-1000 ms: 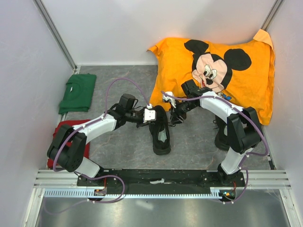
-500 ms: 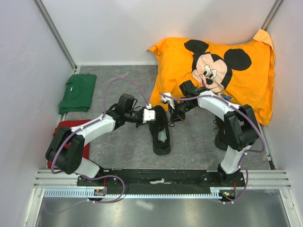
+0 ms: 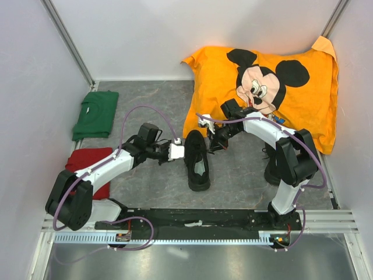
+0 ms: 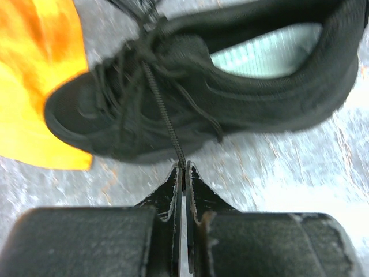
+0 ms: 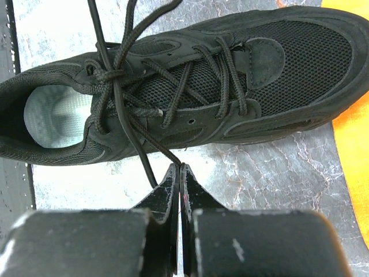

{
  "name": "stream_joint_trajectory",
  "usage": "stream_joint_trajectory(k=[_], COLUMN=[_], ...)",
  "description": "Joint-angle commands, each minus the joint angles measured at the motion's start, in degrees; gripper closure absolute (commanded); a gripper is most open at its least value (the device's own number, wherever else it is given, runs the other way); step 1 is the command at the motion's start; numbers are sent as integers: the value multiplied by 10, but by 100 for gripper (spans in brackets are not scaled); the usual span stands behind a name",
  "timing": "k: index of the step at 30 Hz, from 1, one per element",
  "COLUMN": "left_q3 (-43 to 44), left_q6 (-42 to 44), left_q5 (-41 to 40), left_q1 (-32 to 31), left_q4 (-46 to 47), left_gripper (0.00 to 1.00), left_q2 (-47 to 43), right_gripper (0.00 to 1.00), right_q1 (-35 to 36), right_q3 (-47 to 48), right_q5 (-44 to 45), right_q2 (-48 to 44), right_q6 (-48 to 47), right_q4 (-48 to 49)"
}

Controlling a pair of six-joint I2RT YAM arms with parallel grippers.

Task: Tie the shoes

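One black shoe (image 3: 197, 165) lies mid-table, toe away from the arms, its pale insole showing. The other shoe (image 3: 272, 170) stands at the right, half hidden behind the right arm. My left gripper (image 3: 183, 151) is just left of the middle shoe (image 4: 259, 98), shut (image 4: 183, 168) on a thin black lace (image 4: 164, 115) that runs taut to the lacing. My right gripper (image 3: 213, 142) is on the shoe's (image 5: 259, 86) right side, shut (image 5: 180, 167) on the other lace end (image 5: 151, 140), which leads up to a crossed knot over the tongue.
An orange Mickey Mouse cloth (image 3: 291, 87) covers the back right and reaches close to the shoe's toe. A folded green garment (image 3: 96, 114) and a red cloth (image 3: 87, 160) lie at the left. White walls close in on three sides.
Both grippers have closed on the laces. The left gripper has drawn back to the left, away from the shoe, pulling its lace out. The right gripper hardly moved.
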Motion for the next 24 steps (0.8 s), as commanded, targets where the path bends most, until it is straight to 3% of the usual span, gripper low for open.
stream_joint_trajectory(k=[1,6,7,9,11,13,15,17,20,21,24], left_q3=[-15,-29,-30,-29,-22,-9,-1,10,17,16,12], left_q6=[45,67,72,75,76,76,80,83,85,88,104], left_q5=[-21,-24,-21,-9,-2,4,11,13,14,12,17], left_q1=[11,14,14,14,14,14,14,14,14,14,14], left_q4=[-39,-55,-55,-56,-56,-55,-56,-56,-56,-57,-66], left_gripper=[98,98,98,98,99,98,98,98,98,98,87], left_q2=[-24,-39,-40,-40,-31,-22,-7,3,15,16,7], right_gripper=[100,100,97,77,73,57,56,57,80,98,100], right_q1=[0,-1,-1,-1,-1,0,1,2,2,2,3], right_q3=[21,22,22,22,23,24,32,43,52,53,52], right_q5=[1,-3,-8,-22,-28,-31,-32,-35,-33,-31,-27], right_q2=[-25,-28,-31,-33,-35,-30,-26,-18,-9,-9,-14], right_q6=[13,24,24,14,5,-9,-18,-30,-52,-55,-59], right_q4=[9,10,10,10,10,7,-1,-14,-37,-40,-43])
